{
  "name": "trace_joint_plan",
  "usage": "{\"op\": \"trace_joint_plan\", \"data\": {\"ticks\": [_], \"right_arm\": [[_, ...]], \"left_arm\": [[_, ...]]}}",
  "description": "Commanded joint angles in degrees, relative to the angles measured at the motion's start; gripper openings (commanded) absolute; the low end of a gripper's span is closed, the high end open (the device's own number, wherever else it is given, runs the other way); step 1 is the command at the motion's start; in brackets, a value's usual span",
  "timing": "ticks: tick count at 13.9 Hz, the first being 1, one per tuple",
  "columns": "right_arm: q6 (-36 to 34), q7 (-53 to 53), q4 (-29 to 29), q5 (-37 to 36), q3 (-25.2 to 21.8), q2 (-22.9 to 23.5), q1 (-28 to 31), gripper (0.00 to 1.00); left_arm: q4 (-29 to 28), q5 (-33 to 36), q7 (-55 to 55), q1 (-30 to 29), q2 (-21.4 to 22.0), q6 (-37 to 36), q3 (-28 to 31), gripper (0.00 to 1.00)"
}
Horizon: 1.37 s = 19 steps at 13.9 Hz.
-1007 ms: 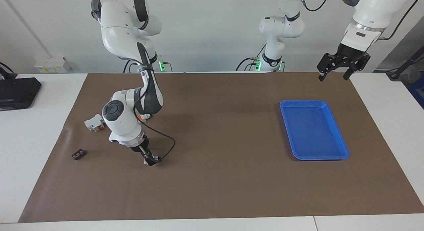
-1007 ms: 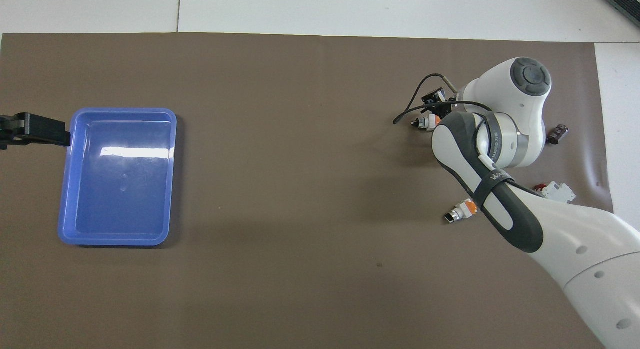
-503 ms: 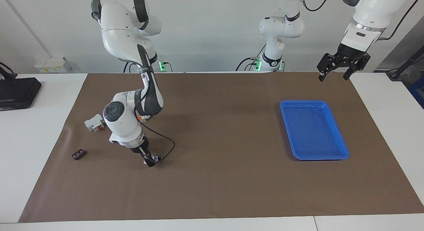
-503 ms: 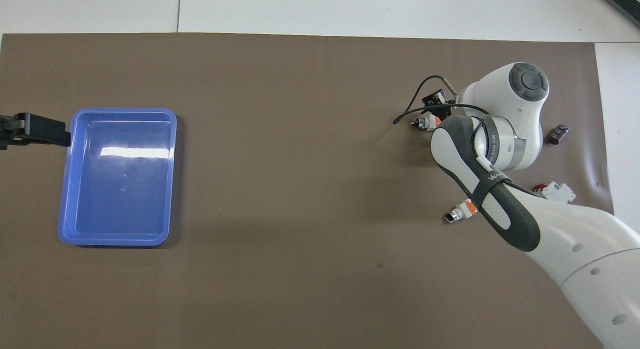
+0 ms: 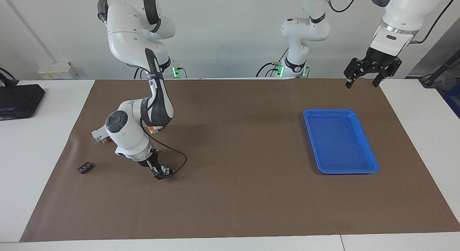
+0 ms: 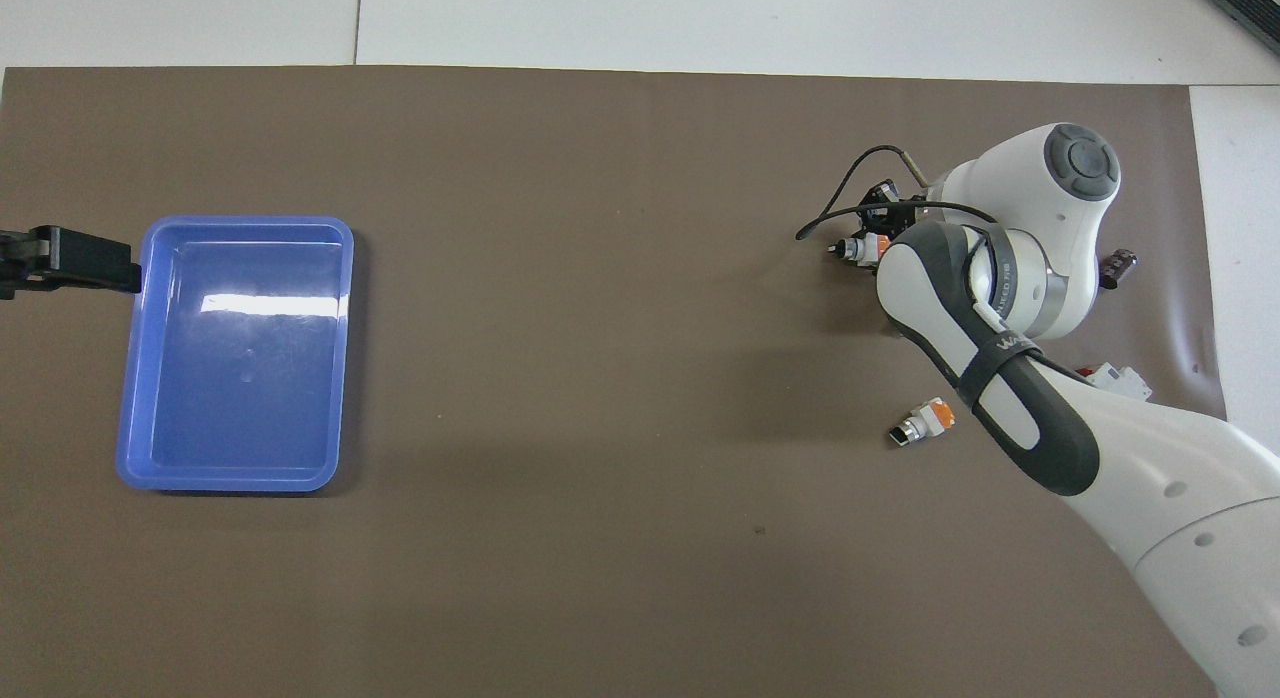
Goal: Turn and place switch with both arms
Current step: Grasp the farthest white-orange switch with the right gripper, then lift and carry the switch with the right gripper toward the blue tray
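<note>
One switch (image 5: 166, 169) (image 6: 857, 249), white and orange with a dark tip, is low at the brown mat with my right gripper (image 5: 160, 173) shut on it. The right arm reaches down over the mat at its own end of the table and hides part of the grip from above. A second switch (image 6: 921, 424) lies on the mat nearer to the robots; in the facing view it peeks out beside the arm's elbow (image 5: 155, 128). My left gripper (image 5: 361, 85) waits open in the air over the mat's corner at the left arm's end, holding nothing.
A blue tray (image 5: 312, 143) (image 6: 345, 358) sits toward the left arm's end. A white block with a red part (image 5: 100, 135) (image 6: 1118, 379) and a tiny dark piece (image 5: 84, 168) (image 6: 1117, 268) lie near the right arm. A black cable (image 5: 181, 161) loops beside the right gripper.
The right gripper has closed on the switch. The right arm's wrist has shifted slightly toward its own end of the table, and the switch went with it. The left arm has not moved.
</note>
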State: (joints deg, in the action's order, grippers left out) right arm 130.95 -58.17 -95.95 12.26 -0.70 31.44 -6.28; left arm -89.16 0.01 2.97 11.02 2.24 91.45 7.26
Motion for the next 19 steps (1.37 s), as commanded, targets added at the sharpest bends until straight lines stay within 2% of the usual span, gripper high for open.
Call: {"op": "trace_joint_plan", "data": {"ticks": [1, 4, 7, 9, 11, 13, 16, 19], "right_arm": [[-6.21, 1.66, 3.99, 8.08, 2.01, -1.81, 0.83, 0.00], [-9.74, -0.35, 4.63, 23.38, 2.37, -5.94, -0.92, 0.00], [-11.15, -7.55, 4.63, 35.60, 3.24, -9.28, -3.82, 0.00], [-13.78, -9.50, 4.45, 38.36, 6.57, -11.30, -4.53, 0.00], [-13.62, -13.78, 4.54, 40.81, 12.11, -11.84, -4.44, 0.00], [-12.83, -17.05, 4.54, 44.24, 15.01, -12.02, -4.70, 0.00], [-10.90, -22.31, 4.63, 45.39, 16.00, -12.19, -8.04, 0.00], [-1.61, -24.09, 4.54, 47.77, 16.17, -12.28, -11.72, 0.00]], "left_arm": [[-1.54, 0.70, 0.54, 0.49, 1.54, -0.30, 0.47, 1.00], [-1.54, 0.70, 0.54, 0.49, 1.54, -0.30, 0.47, 1.00], [-1.54, 0.70, 0.54, 0.49, 1.54, -0.30, 0.47, 1.00], [-1.54, 0.70, 0.54, 0.49, 1.54, -0.30, 0.47, 1.00], [-1.54, 0.70, 0.54, 0.49, 1.54, -0.30, 0.47, 1.00], [-1.54, 0.70, 0.54, 0.49, 1.54, -0.30, 0.47, 1.00], [-1.54, 0.78, 0.54, 0.49, 1.54, -0.30, 0.47, 1.00], [-1.45, 0.70, 0.80, 0.49, 1.54, -0.30, 0.47, 1.00]]}}
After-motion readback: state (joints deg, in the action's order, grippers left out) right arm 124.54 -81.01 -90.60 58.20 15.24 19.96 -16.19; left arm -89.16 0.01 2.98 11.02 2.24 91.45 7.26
